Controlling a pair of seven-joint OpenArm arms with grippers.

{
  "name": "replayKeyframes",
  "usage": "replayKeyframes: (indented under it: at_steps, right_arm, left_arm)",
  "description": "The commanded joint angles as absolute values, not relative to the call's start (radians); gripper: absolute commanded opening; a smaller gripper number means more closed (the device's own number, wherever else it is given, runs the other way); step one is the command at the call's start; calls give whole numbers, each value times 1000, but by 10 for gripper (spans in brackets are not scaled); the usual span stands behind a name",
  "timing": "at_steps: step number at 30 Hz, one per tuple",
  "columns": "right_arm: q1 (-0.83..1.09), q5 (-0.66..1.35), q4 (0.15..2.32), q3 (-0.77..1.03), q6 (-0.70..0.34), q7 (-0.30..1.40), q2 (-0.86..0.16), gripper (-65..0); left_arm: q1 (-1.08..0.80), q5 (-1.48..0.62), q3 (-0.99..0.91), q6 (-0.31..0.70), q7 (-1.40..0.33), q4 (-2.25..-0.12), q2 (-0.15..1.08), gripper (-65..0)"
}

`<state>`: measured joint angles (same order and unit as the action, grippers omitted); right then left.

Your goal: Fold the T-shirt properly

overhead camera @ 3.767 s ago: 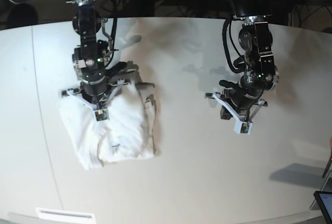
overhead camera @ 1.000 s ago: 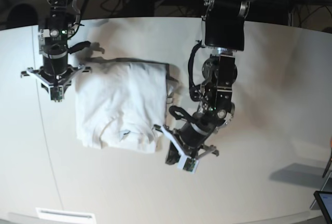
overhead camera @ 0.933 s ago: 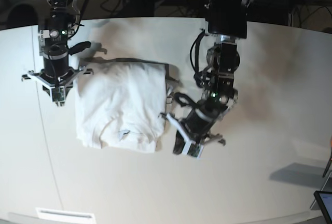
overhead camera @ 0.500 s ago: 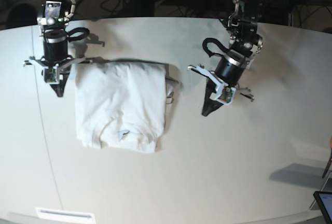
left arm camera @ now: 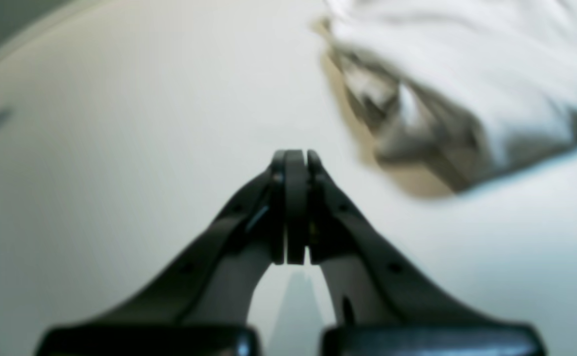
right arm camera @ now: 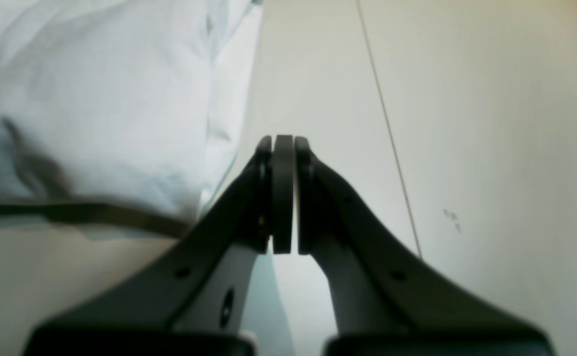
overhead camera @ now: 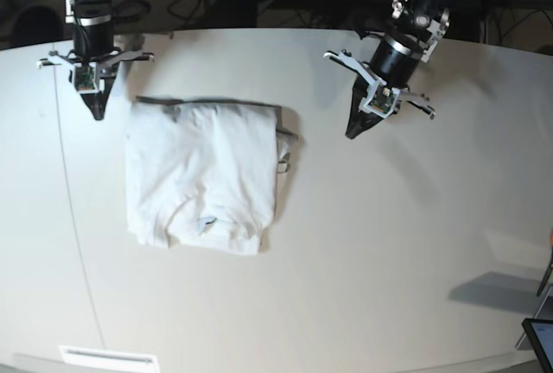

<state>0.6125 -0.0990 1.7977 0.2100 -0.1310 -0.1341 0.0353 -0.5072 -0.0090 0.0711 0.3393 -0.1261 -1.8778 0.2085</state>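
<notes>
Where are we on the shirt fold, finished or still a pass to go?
Done: the T-shirt lies as a compact folded rectangle on the table. In hand: nothing; the left gripper and right gripper are both shut, empty and clear of the cloth. Left: perhaps a tidy-up, since a bit of fabric pokes out along one edge.

The table is white and smooth, with a thin seam line near its left side in the base view. On it lies the T-shirt, white, folded into a rough rectangle, with some cloth sticking out at its right edge.
</notes>
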Motion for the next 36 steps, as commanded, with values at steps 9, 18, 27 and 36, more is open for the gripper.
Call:
replayKeyframes:
  at_steps: [9, 18, 27, 36]
  right_arm:
    - [759, -93, 1877, 226, -130, -154, 73, -647]
    - [792, -93, 1877, 297, -130, -7, 79, -647]
    - [880, -93, 1877, 297, -130, 1, 81, -647]
    - [952, -91, 1874, 288, -133, 173, 81, -647]
  left_arm:
    - [-653, -13, 51, 332, -94, -1933, 222, -650]
    - [-756, -12, 28, 332, -94, -1957, 223, -650]
    - [-857, -12, 30, 332, -94, -1979, 223, -650]
    - [-955, -10, 36, 332, -101, -1972, 223, -650]
